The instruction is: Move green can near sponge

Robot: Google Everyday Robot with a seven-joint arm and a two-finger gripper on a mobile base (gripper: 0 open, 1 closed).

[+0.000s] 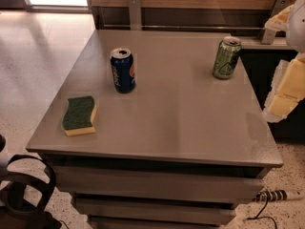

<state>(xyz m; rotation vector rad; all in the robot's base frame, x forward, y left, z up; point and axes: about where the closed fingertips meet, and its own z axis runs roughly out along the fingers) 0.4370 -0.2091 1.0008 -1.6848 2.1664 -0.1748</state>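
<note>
Green can [226, 57] upright near far right corner, sponge [79, 115] by left edge. Light, thin-walled, prob slick imo, so grab mid-body. Gripper [285, 92] off right edge, can't tell its state tbh.

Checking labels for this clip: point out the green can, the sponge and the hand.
green can [226, 58]: camera view, middle of its side wall.
sponge [78, 112]: camera view, dark green top face.
hand [287, 90]: camera view, pale part at the right edge.

Blue Pepsi can [123, 70] upright on grey table [190, 123], power strip [280, 195] on speckled floor [28, 66]
</note>
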